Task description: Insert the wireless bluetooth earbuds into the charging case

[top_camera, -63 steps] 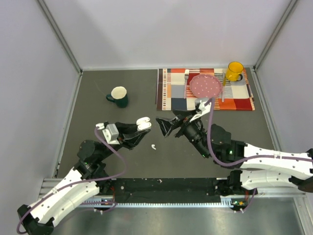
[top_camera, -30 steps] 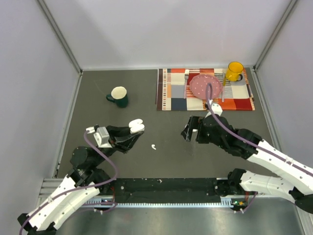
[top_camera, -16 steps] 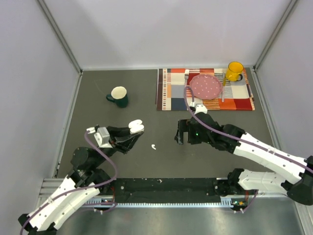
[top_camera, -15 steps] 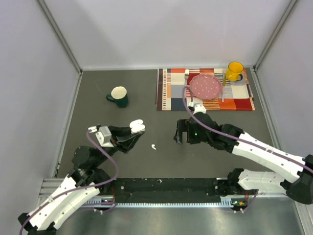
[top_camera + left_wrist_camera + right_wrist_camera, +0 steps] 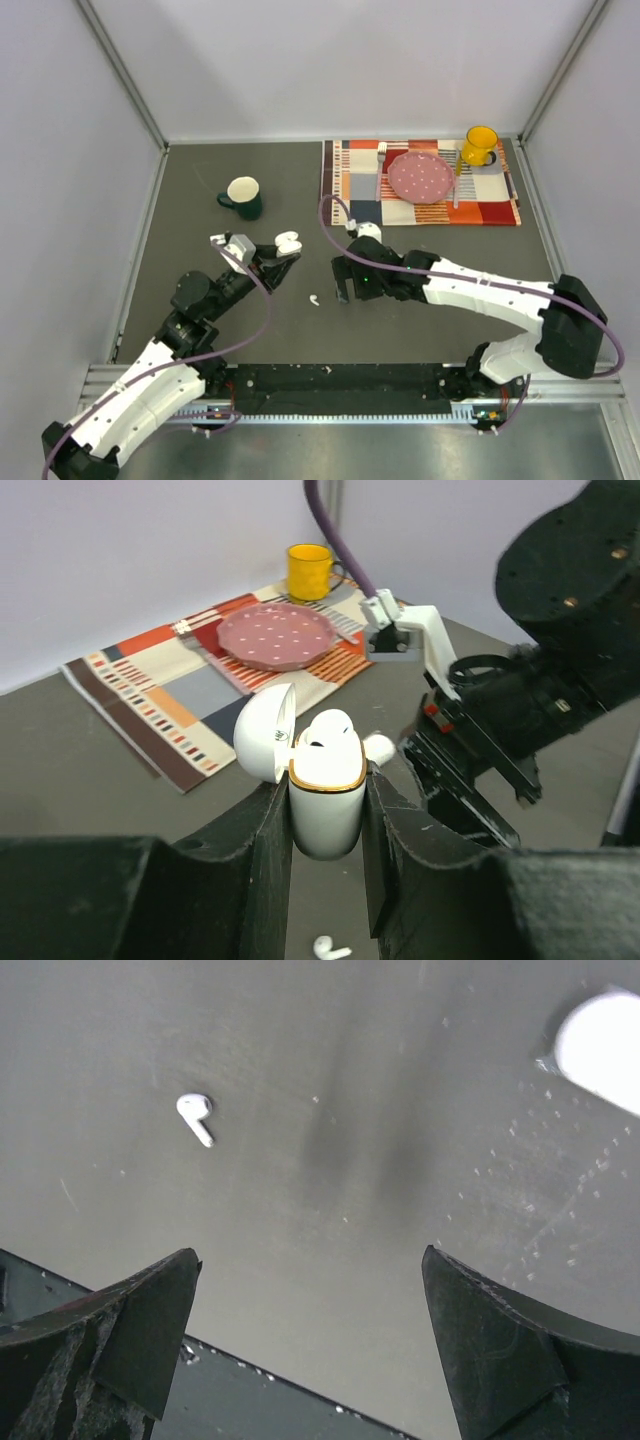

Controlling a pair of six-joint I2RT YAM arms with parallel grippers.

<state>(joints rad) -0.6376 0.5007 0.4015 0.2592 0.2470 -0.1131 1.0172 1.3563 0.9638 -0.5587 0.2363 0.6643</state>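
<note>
The left gripper (image 5: 327,825) is clamped on the white charging case (image 5: 325,785), its lid flipped open and one earbud (image 5: 328,730) seated inside. A loose earbud (image 5: 195,1117) lies on the grey table (image 5: 190,190) toward its near edge. The right gripper (image 5: 310,1260) hangs near it, jaws spread wide.

green mug (image 5: 243,196) | pink plate (image 5: 419,177), yellow mug (image 5: 479,145) on striped placemat (image 5: 347,188)
</note>
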